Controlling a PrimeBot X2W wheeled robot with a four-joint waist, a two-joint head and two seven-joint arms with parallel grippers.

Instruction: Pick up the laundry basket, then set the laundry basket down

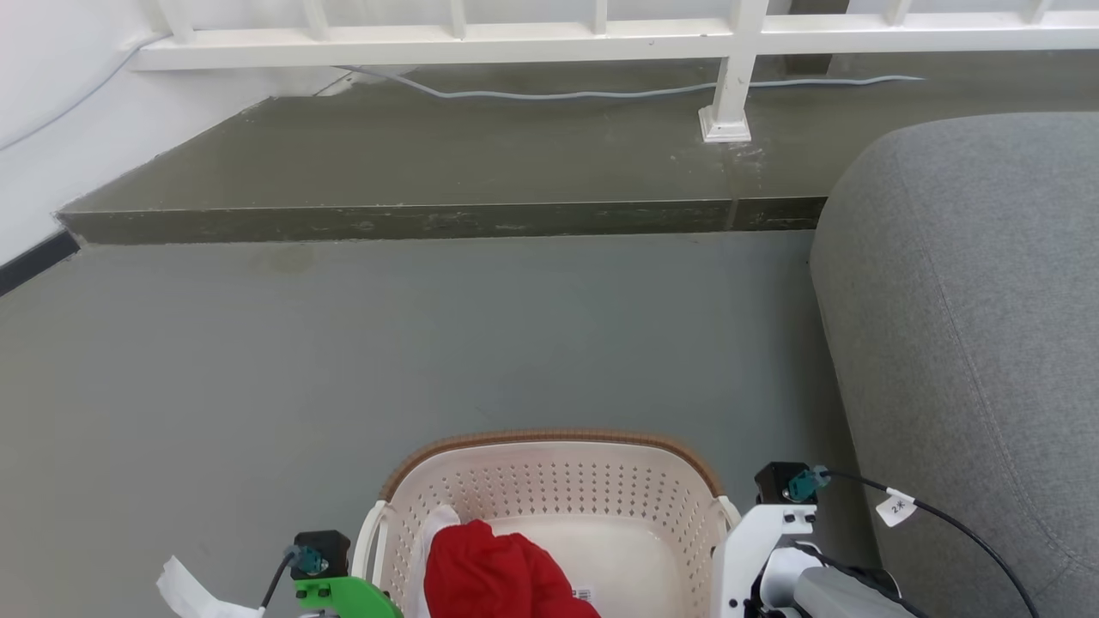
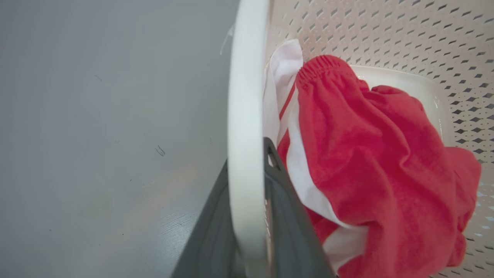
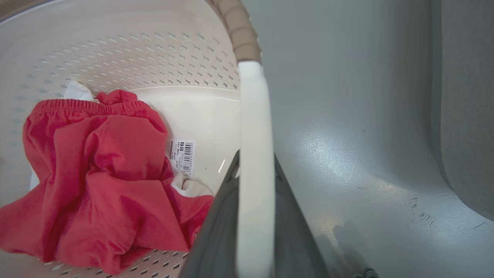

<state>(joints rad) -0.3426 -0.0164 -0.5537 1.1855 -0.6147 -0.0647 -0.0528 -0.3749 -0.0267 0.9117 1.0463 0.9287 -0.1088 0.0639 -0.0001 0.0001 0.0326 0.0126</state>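
While the head view's bottom edge is cutting off the near half of the laundry basket (image 1: 558,481), you are seeing it low over the grey floor (image 1: 429,343); whether it is touching is unclear. Your left gripper (image 2: 247,154) is clamping the left handle (image 2: 245,96), your right gripper (image 3: 256,156) the right handle (image 3: 254,116). One red garment (image 2: 366,154) is half-hiding one white garment (image 2: 281,77).

L tool (image 2: 247,154), R tool (image 3: 256,156): both clamped

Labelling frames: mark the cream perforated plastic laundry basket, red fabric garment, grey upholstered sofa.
laundry basket (image 1: 549,481), head view, far wall.
red garment (image 2: 366,154), left wrist view, middle.
grey sofa (image 1: 962,300), head view, side.
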